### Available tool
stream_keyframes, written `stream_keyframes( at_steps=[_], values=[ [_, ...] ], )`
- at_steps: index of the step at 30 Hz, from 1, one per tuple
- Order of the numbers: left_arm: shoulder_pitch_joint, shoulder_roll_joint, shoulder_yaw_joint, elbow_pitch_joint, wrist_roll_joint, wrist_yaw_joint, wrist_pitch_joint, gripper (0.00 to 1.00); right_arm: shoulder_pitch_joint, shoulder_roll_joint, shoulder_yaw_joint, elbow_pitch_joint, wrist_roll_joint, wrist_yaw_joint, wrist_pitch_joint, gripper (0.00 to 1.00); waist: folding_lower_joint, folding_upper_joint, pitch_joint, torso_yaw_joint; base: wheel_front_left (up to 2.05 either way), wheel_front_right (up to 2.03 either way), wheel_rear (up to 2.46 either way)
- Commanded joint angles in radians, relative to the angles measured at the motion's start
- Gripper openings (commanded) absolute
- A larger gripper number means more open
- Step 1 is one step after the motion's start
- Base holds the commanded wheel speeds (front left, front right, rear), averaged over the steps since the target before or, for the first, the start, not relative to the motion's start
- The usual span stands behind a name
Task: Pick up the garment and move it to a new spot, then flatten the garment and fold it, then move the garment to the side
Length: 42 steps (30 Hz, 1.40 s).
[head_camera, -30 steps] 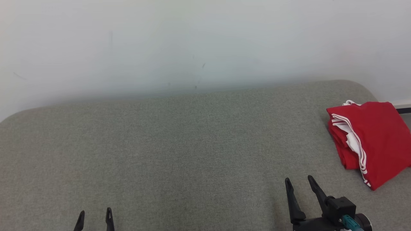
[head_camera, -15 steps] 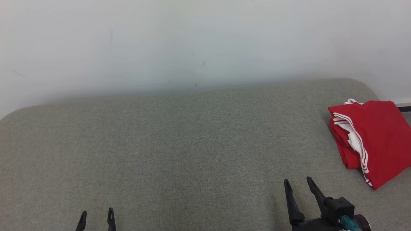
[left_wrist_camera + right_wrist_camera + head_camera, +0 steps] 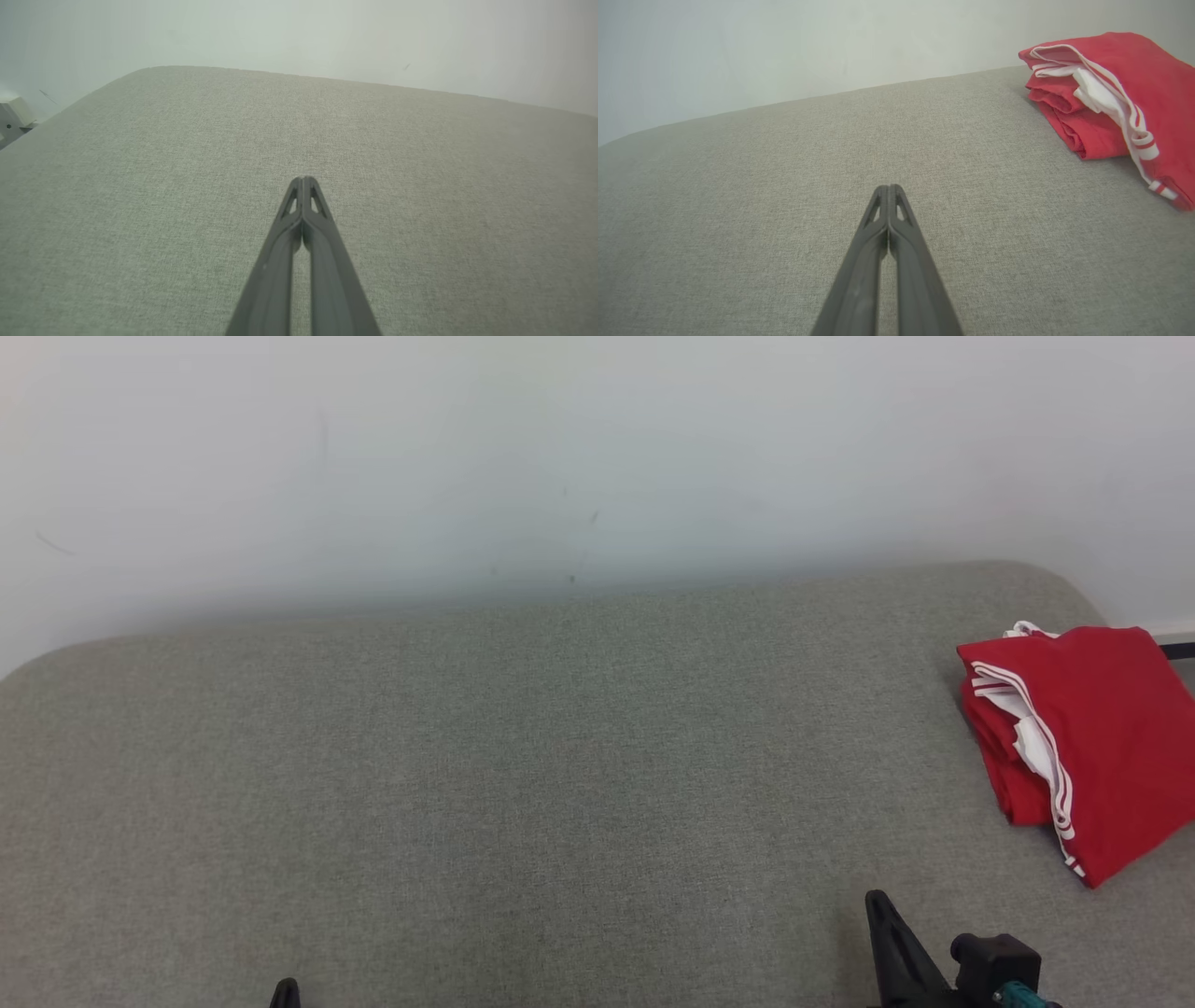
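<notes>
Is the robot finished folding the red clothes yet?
It looks finished. Done: the red garment lies folded at the right side of the grey cushion. In hand: nothing; the left gripper and right gripper are shut, empty and apart from it. Left: probably nothing.

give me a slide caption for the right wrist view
Jaws shut and empty over the grey cushion, folded red garment resting at upper right.

Red, white-striped garment (image 3: 1102, 737); grey-green cushion (image 3: 523, 784)
</notes>
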Motion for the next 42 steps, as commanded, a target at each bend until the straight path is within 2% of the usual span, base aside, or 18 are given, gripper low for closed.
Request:
stream_keyframes(
  at_steps=[1,23,42],
  values=[
    [-0.029,0.003,0.009,-0.014,-0.061,-0.006,0.015,0.0,-0.024,0.0,-0.009,-0.022,0.064,0.0,0.013,0.0,0.0,-0.0001,0.0,0.001,0.0,0.0,0.0],
    [-0.075,0.004,0.017,-0.033,-0.437,-0.026,0.099,0.0,-0.029,0.0,-0.031,-0.088,0.45,-0.001,0.096,0.0,0.0,-0.0001,0.007,0.01,0.0,0.0,0.0],
    [-0.113,0.005,0.029,-0.041,-0.706,-0.041,0.166,0.0,-0.04,0.001,-0.054,-0.128,0.728,-0.001,0.163,0.0,0.0,-0.0001,0.012,0.017,0.0,0.0,0.0]
  ],
)
